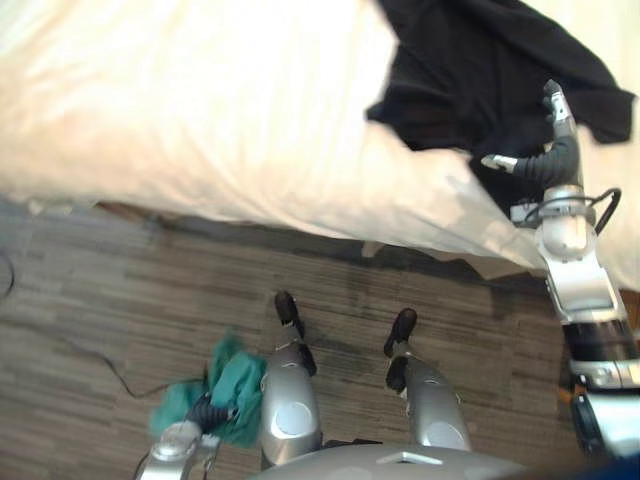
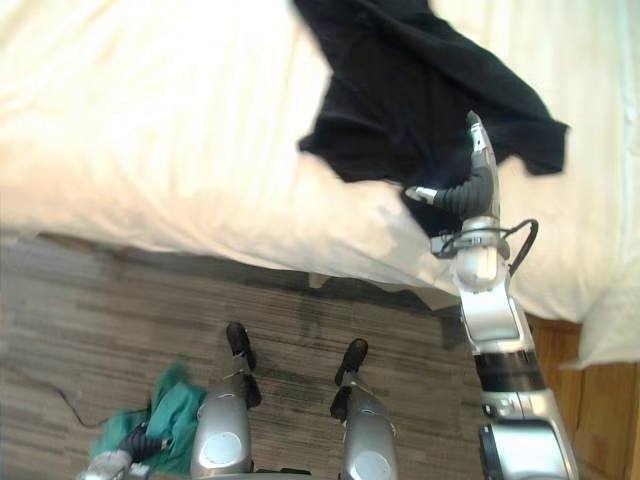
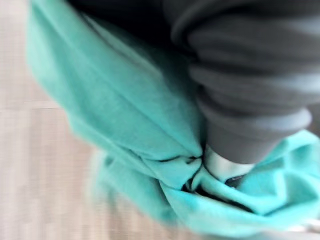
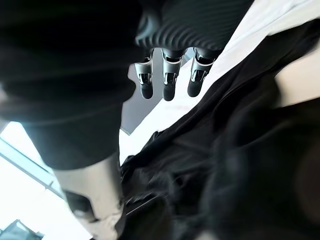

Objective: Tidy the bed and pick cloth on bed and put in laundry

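Observation:
A black cloth lies crumpled on the white bed, draped toward its near edge. My right hand hovers over the cloth's near right part, open, with its fingers straight and its thumb spread apart; nothing is held in it. Down by my left side, my left hand is shut on a bunched teal cloth that hangs above the floor. In the left wrist view the teal cloth folds tightly round the hand.
The bed's near edge runs across in front of me, with grey wood-grain floor below it. A brown wooden surface shows at the right, beside the bed's corner.

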